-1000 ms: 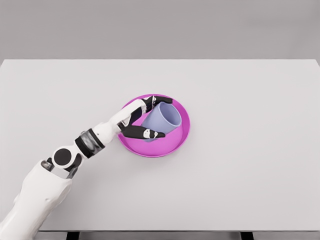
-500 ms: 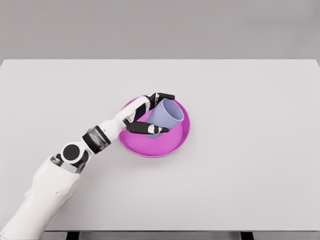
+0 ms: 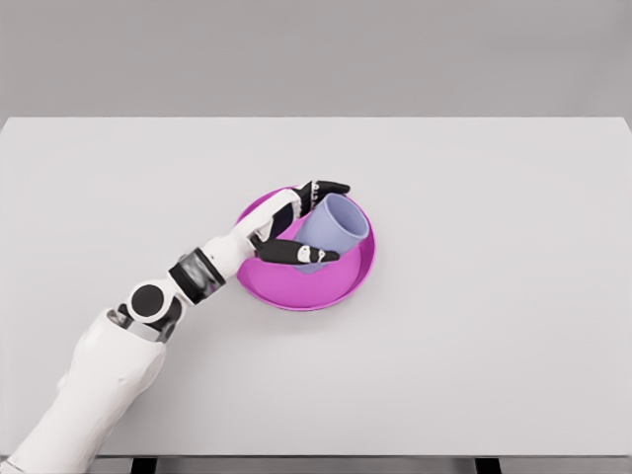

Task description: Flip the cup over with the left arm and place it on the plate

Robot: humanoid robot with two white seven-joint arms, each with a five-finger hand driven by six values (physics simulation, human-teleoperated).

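With the left hand (image 3: 296,222) clamped on the tilted cup (image 3: 334,229), bring the cup upright over the plate (image 3: 286,288) before releasing.

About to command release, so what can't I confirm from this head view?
- Whether the cup base touches the plate: the left robot hand covers its lower side.
- Contact of the fingers behind the cup: hidden by the cup wall.
- Right arm: not in view.
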